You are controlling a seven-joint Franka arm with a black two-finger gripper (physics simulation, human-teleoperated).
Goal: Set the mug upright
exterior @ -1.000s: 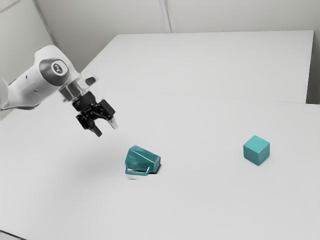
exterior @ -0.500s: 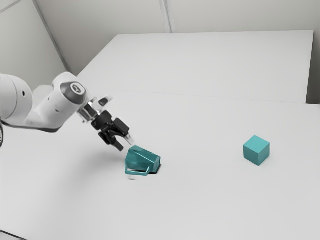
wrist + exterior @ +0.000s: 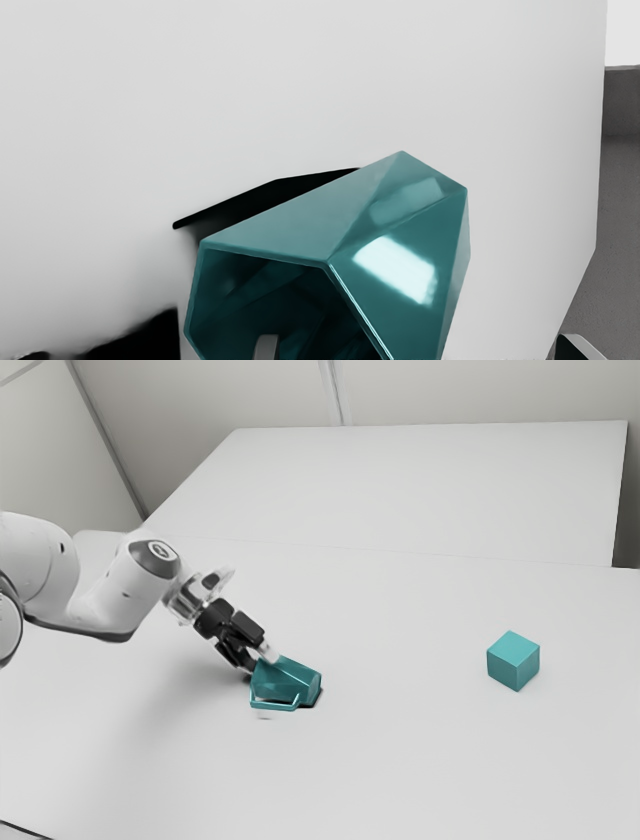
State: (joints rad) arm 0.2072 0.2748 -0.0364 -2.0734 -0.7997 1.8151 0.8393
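White table (image 3: 430, 760), wide-open hand (image 3: 260, 663), at tipped mug (image 3: 290, 680)

1. Arm (image 3: 105, 598): white, smooth, rounded housings; small dark dots; dark seam along the 6 o'clock side.
2. Cap (image 3: 146, 561): dark grey, rounded, at the 2 o'clock end of the housing nearest the wrist; round, pale emblem (image 3: 162, 550).
3. Collar (image 3: 184, 598): silver-grey, toward 4 o'clock from the cap.
4. Gripper (image 3: 259, 662): black, blocky segments.
5. Fingertips (image 3: 267, 346): grey, narrow; one has a black face, edged light grey.
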